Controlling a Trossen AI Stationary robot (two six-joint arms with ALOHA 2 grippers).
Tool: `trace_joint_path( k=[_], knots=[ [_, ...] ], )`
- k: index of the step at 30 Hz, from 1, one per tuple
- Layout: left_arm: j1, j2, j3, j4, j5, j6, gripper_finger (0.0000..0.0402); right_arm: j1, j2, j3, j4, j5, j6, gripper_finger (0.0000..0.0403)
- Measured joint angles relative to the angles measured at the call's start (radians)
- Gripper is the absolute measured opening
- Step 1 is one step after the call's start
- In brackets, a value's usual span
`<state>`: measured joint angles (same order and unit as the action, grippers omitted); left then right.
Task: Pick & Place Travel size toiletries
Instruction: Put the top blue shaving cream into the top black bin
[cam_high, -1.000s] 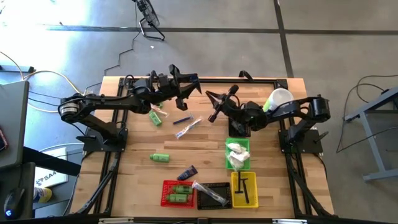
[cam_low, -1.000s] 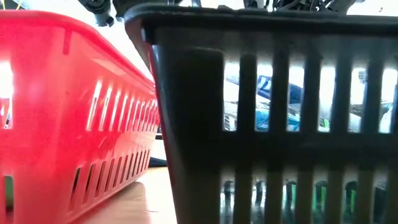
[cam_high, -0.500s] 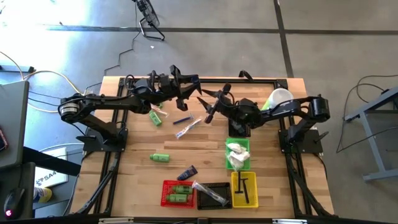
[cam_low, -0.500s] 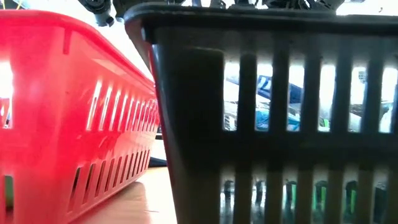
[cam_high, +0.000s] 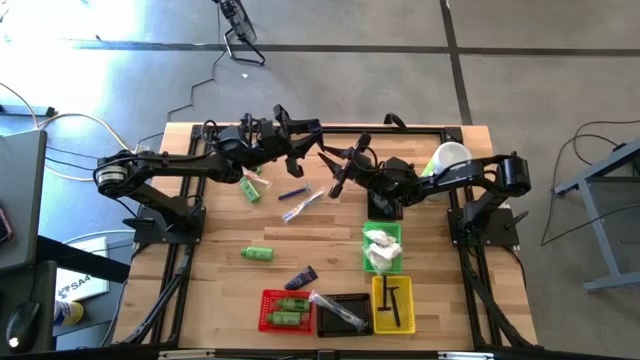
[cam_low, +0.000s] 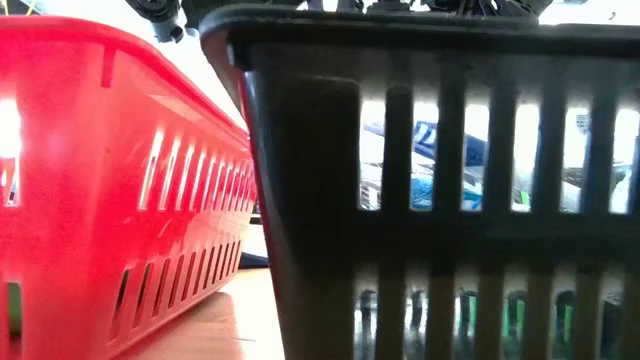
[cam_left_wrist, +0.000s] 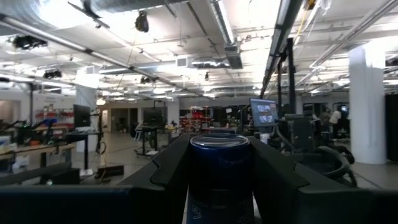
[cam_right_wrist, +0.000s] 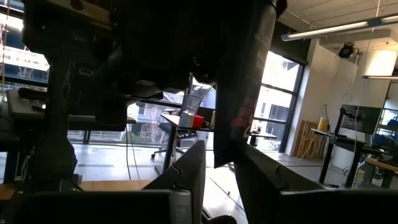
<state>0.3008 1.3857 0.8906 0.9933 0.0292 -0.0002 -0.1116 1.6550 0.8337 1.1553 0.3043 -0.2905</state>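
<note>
Two grippers meet near the top middle. Left gripper (cam_high: 308, 133) pinches a navy tube (cam_left_wrist: 219, 163); right gripper (cam_high: 336, 165) looks narrow, maybe grabbing it. Pass slowly.

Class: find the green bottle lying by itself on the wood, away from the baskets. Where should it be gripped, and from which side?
Probably the middle of the green bottle, from straight above. It lies flat on its side on the table, long axis across the high view, so the end effector should close across its narrow width.
</note>
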Motion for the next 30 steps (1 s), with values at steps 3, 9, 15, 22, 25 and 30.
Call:
trace_joint_path(
  k=[3, 9, 15, 22, 25, 30],
  knots=[
    [0.000, 0.000, 0.000, -0.013, -0.017, 0.000, 0.0137, -0.001, 0.000, 0.000, -0.001, -0.012, 0.001, 0.0067],
    [0.000, 0.000, 0.000, -0.019, -0.022, 0.003, 0.0137, 0.000, 0.000, 0.000, -0.002, 0.005, 0.002, 0.0064],
    [0.000, 0.000, 0.000, -0.021, -0.025, 0.004, 0.0137, 0.000, 0.000, 0.000, -0.003, 0.042, 0.002, 0.0058],
    [0.000, 0.000, 0.000, -0.025, -0.029, 0.003, 0.0137, 0.000, 0.000, 0.000, -0.021, 0.049, -0.002, 0.0008],
    [0.000, 0.000, 0.000, -0.025, -0.028, 0.003, 0.0138, 0.000, 0.000, 0.000, -0.022, 0.048, -0.002, 0.0005],
    [0.000, 0.000, 0.000, -0.025, -0.024, 0.003, 0.0145, 0.000, 0.000, 0.000, -0.024, 0.048, -0.002, 0.0003]
  ],
)
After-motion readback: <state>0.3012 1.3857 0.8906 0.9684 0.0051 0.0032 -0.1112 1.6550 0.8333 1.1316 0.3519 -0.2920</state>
